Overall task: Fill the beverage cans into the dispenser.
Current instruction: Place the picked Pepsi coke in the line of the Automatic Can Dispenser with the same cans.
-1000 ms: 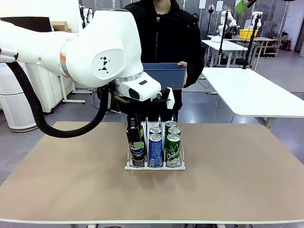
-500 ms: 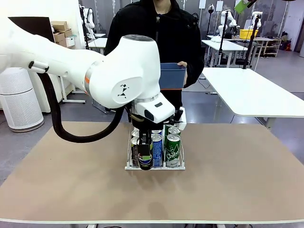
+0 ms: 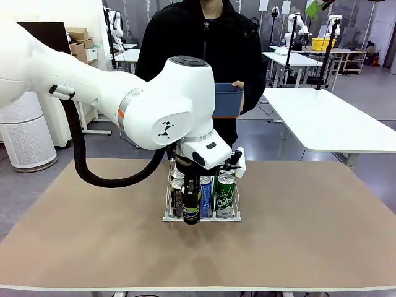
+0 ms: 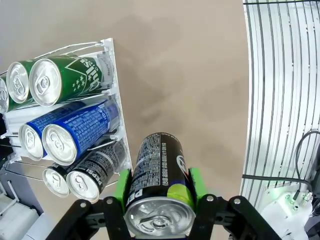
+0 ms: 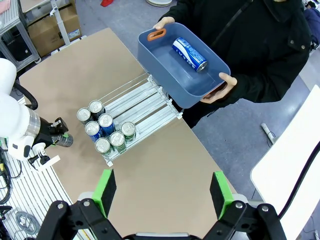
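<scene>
My left arm (image 3: 154, 105) is glossy white with bulbous, rounded joints. An orange ring (image 3: 125, 106) and a small black triangular mark (image 3: 164, 128) sit near the frame's centre. A thick black cable (image 3: 70, 133) loops below it at left. My left gripper (image 4: 159, 182) is black with bright green pads (image 4: 196, 182). My right gripper (image 5: 162, 194), along the bottom edge, has black links, silver screws (image 5: 235, 205) and green pads too.

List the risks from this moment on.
1. The left hand holds the black can just in front of the dispenser's front end, where cans already stand. Moving in from there may knock the front black cans.
2. Free lane space lies at the far end, near the person's blue bin. Reaching there could bump it.
</scene>
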`<state>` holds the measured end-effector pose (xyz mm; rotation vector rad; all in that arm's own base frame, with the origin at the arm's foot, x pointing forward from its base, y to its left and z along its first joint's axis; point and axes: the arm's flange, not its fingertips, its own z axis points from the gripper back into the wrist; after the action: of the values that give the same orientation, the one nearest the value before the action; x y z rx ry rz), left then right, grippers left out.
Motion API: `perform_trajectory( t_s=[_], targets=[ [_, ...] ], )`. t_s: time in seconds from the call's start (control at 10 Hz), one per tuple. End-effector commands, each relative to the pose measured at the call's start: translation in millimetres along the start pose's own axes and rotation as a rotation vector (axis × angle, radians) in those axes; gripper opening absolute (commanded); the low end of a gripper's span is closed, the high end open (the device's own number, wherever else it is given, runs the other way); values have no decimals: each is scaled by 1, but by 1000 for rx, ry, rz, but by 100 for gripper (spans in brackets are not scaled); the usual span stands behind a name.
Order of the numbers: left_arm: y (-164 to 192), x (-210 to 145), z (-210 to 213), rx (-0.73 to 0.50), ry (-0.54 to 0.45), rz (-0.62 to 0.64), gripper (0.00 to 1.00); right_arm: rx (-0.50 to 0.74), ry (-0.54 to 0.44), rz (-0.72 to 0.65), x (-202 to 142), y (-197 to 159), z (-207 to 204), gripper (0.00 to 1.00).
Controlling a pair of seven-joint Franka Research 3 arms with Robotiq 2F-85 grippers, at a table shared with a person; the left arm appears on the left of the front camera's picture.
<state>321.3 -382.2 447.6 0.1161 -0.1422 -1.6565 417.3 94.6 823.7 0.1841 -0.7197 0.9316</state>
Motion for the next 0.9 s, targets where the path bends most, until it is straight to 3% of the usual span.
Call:
perform_trajectory(
  t_s=[0.0, 0.3, 0.8],
  targets=[
    [-2, -5, -4, 31, 11, 29, 58, 0, 0, -7, -2, 1, 0, 100],
    [3, -16, -9, 50, 67, 76, 58, 0, 0, -7, -2, 1, 0, 100],
    [21, -31, -13, 124, 58, 128, 58, 0, 0, -7, -2, 1, 0, 100]
  ],
)
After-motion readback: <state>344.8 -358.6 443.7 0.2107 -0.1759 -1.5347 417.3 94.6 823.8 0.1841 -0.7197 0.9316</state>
